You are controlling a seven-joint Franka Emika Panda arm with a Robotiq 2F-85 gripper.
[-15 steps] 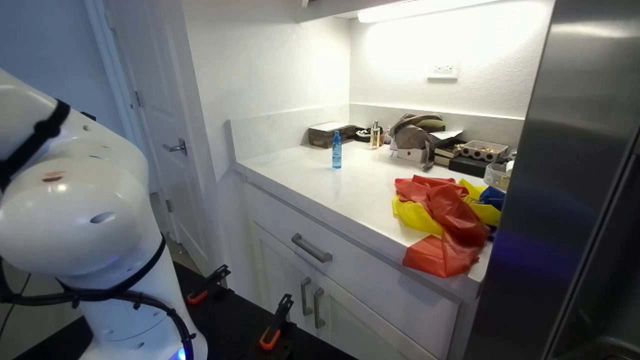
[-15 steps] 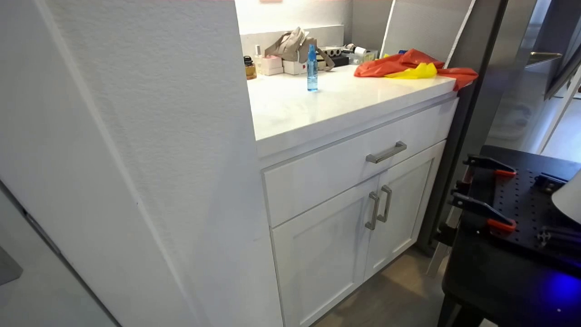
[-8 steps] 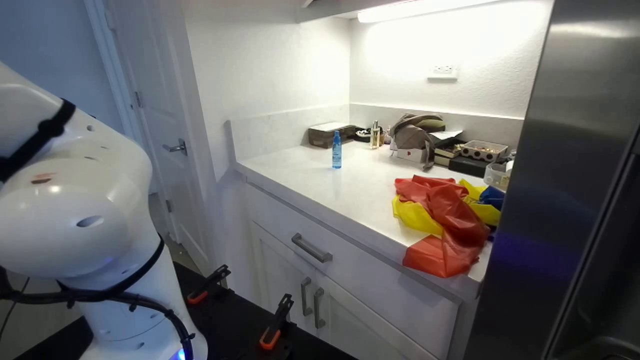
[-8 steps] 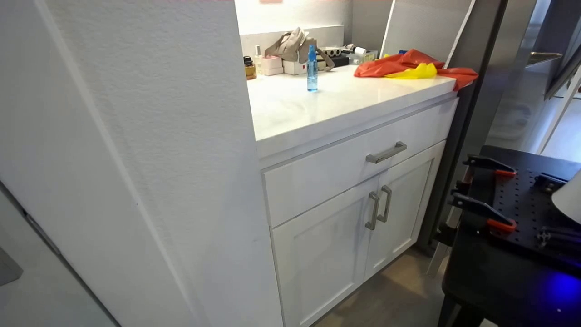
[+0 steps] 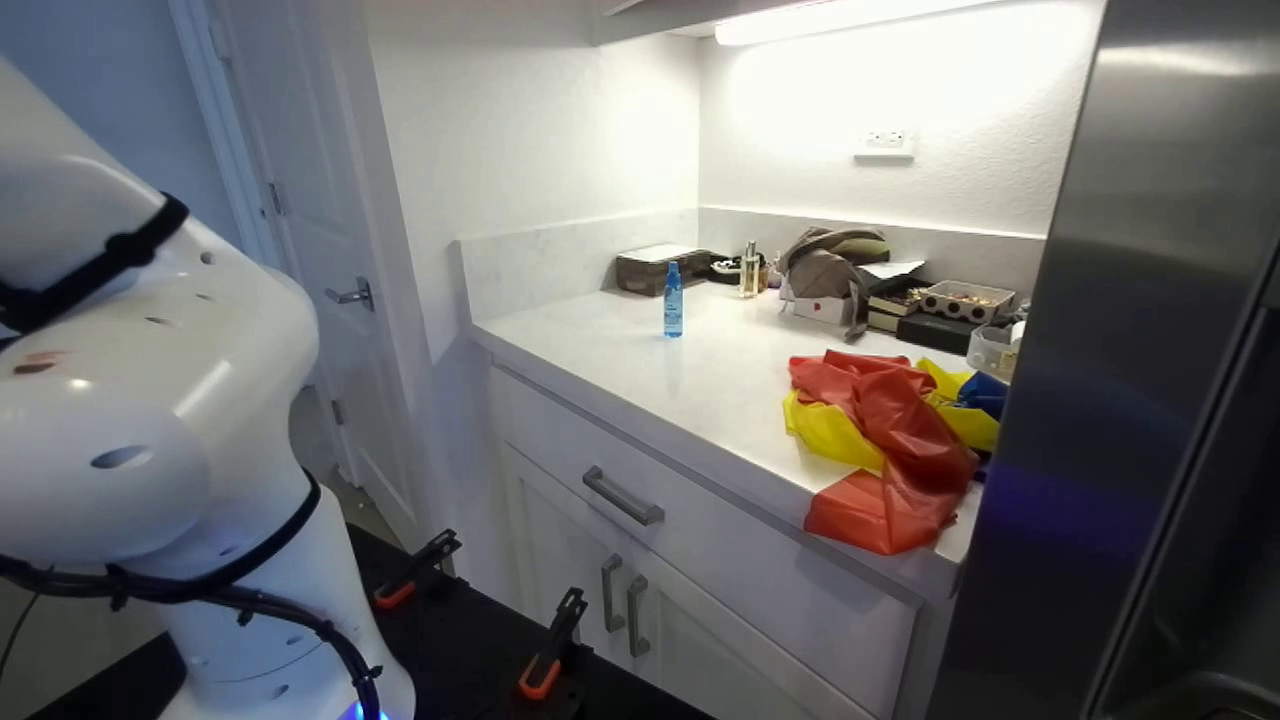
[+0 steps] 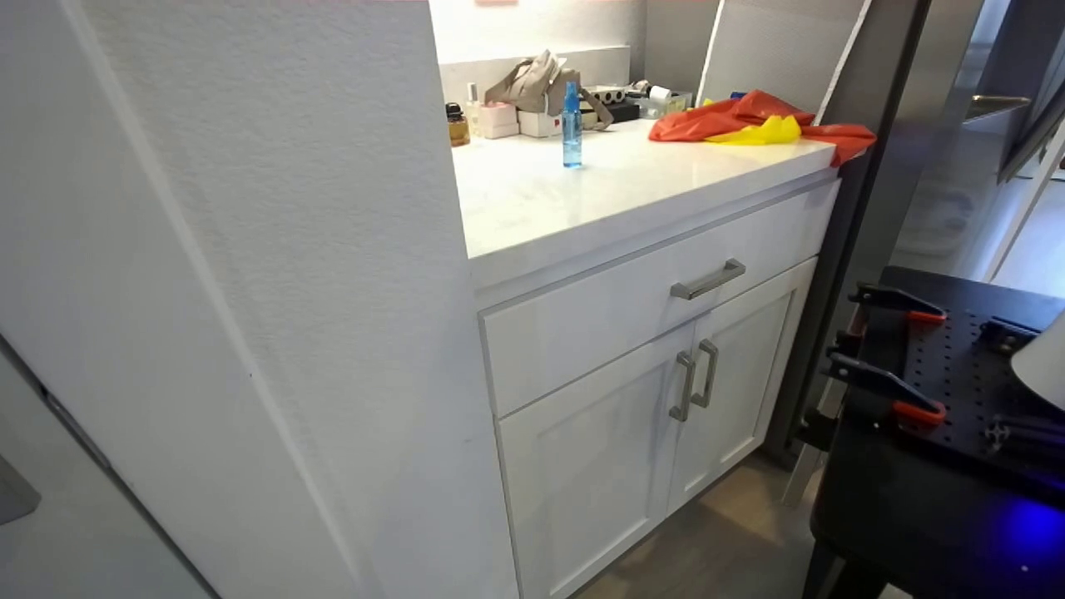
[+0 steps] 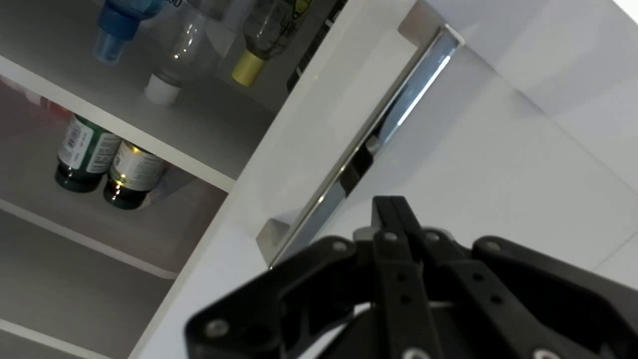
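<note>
Bright counter [image 5: 580,335], in both exterior views, carries an upright blue bottle [image 5: 674,308] and, at right, crumpled red and yellow fabric [image 5: 895,430]. In the wrist view, small bottles [image 7: 134,172] share shelves [image 7: 117,124] at left, probably for storage; at centre, a metal handle [image 7: 363,157] stands off a white panel [image 7: 488,164], likely so that it can be grasped. Just beside, to the right, the end effector [image 7: 390,202] has its fingers [image 7: 381,214] pressed together, holding nothing; whether it touches the handle, I cannot tell.
</note>
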